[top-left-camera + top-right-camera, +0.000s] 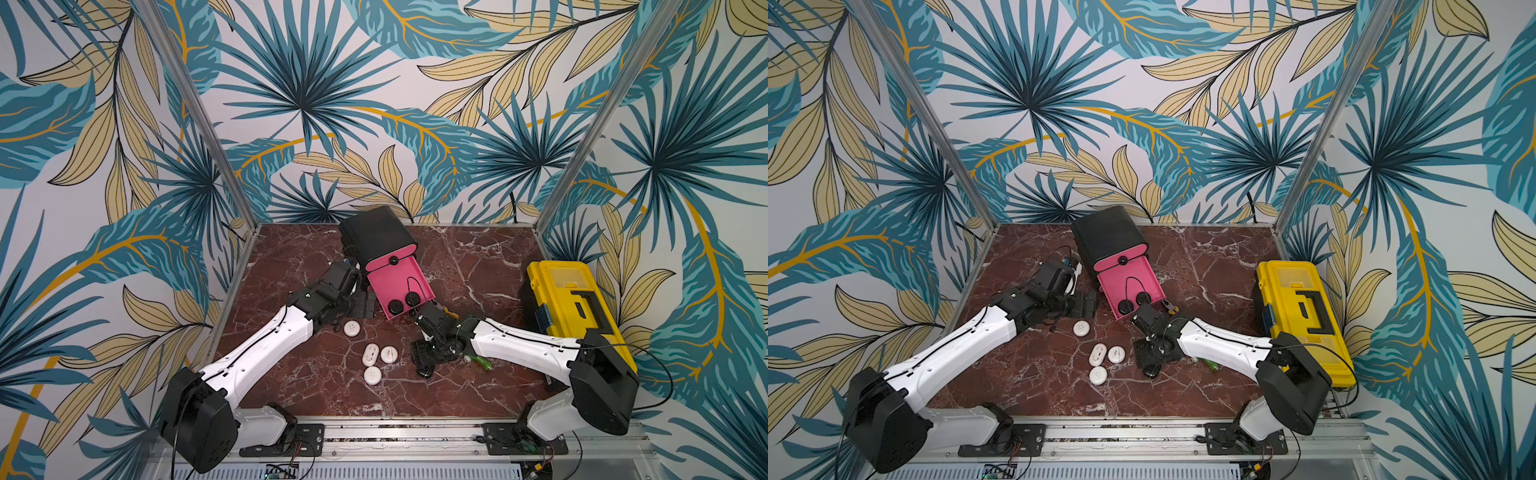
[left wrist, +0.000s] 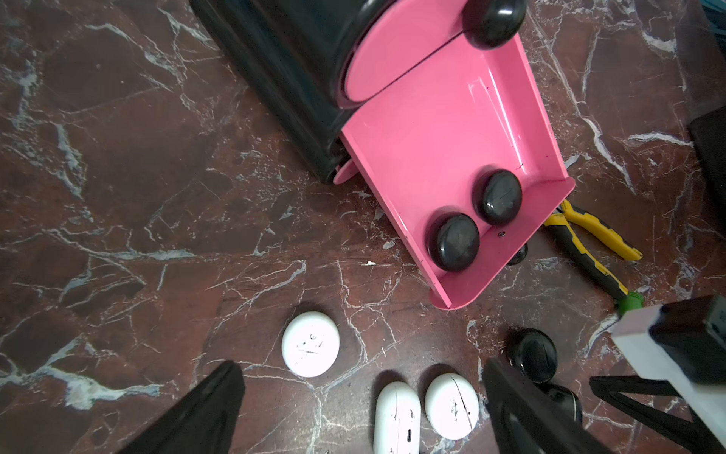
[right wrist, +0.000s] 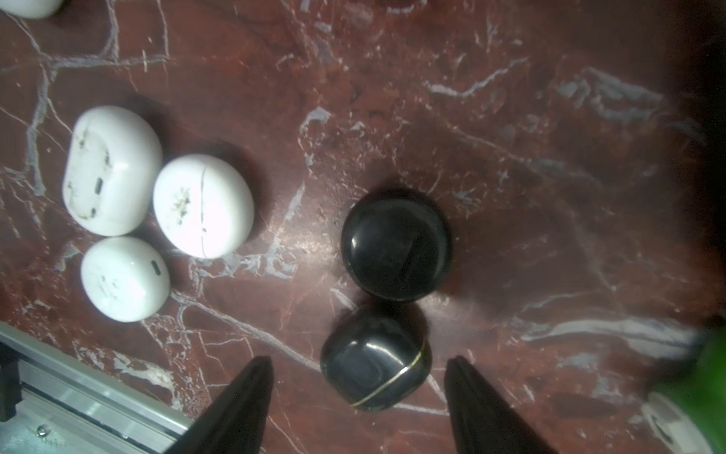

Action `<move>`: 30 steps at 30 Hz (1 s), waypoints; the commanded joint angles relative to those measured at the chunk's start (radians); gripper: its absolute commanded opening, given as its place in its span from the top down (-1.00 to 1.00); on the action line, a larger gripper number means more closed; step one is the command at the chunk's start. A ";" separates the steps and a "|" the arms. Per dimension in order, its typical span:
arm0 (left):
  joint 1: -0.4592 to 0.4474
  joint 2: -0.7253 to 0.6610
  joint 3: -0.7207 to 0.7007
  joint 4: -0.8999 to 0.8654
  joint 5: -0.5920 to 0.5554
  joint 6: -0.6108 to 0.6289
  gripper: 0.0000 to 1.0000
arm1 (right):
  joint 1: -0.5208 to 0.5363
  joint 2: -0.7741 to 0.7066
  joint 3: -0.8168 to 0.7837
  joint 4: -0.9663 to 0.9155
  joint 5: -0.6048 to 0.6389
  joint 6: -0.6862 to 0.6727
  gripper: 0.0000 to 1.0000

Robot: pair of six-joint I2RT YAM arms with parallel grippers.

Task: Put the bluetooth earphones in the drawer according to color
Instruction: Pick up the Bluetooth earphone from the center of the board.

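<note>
Here, maroon marble tabletop (image 1: 478, 266), pink drawer (image 1: 390, 280), leafy wallpaper (image 1: 374, 104)

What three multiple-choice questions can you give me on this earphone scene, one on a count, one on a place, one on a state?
1. How many black cases lie in the open drawer? A. one B. two C. four
2. Where do the white cases lie? A. in that drawer B. on the table C. stacked in a pile
3. How do the right gripper's fingers stand? A. shut on nothing B. apart, either side of a loose black case C. clamped on a white case

Answers: B, two sit on the drawer's pink floor; B, all four rest singly on the marble; B, a gap shows on each side of the case.
</note>
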 commanded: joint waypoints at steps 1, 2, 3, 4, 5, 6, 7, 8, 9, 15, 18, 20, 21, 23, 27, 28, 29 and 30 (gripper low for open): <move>0.008 -0.009 -0.040 0.041 0.016 -0.015 -1.00 | 0.021 0.010 -0.036 -0.036 -0.010 0.031 -0.55; 0.007 -0.009 -0.044 0.041 0.017 -0.017 -1.00 | 0.029 0.019 -0.041 -0.038 -0.010 0.035 -0.55; 0.007 -0.009 -0.047 0.043 0.020 -0.017 -1.00 | 0.036 0.026 -0.045 -0.039 -0.009 0.042 -0.55; 0.008 -0.010 -0.050 0.044 0.022 -0.018 -1.00 | 0.044 0.033 -0.047 -0.037 -0.008 0.047 -0.56; 0.008 -0.010 -0.053 0.045 0.023 -0.018 -1.00 | 0.051 0.040 -0.046 -0.039 -0.003 0.051 -0.56; 0.008 -0.011 -0.057 0.048 0.025 -0.020 -1.00 | 0.057 0.049 -0.043 -0.039 0.004 0.059 -0.56; 0.008 -0.013 -0.060 0.050 0.027 -0.020 -1.00 | 0.058 0.056 -0.040 -0.040 0.009 0.063 -0.56; 0.007 -0.013 -0.063 0.051 0.028 -0.020 -1.00 | 0.061 0.066 -0.034 -0.040 0.015 0.068 -0.54; 0.008 -0.011 -0.064 0.052 0.031 -0.020 -1.00 | 0.063 0.076 -0.028 -0.042 0.021 0.073 -0.54; 0.007 -0.012 -0.063 0.048 0.030 -0.020 -1.00 | 0.068 0.149 0.008 -0.081 0.080 0.102 -0.47; 0.008 -0.013 -0.065 0.049 0.033 -0.020 -1.00 | 0.067 0.160 0.009 -0.099 0.111 0.116 -0.36; 0.008 -0.011 -0.065 0.050 0.037 -0.020 -1.00 | 0.067 0.156 0.006 -0.108 0.124 0.123 -0.29; 0.007 -0.011 -0.065 0.050 0.037 -0.022 -1.00 | 0.067 0.151 0.003 -0.113 0.126 0.125 -0.27; 0.008 -0.012 -0.065 0.049 0.037 -0.022 -1.00 | 0.068 0.139 -0.008 -0.115 0.127 0.129 -0.26; 0.009 -0.013 -0.064 0.050 0.041 -0.022 -1.00 | 0.068 0.118 -0.030 -0.114 0.131 0.132 -0.26; 0.008 -0.011 -0.064 0.050 0.043 -0.022 -1.00 | 0.067 0.117 -0.030 -0.112 0.133 0.130 -0.26; 0.008 -0.011 -0.063 0.050 0.042 -0.023 -1.00 | 0.066 0.117 -0.029 -0.110 0.132 0.129 -0.26; 0.008 -0.011 -0.063 0.050 0.045 -0.023 -1.00 | 0.065 0.117 -0.027 -0.106 0.131 0.127 -0.26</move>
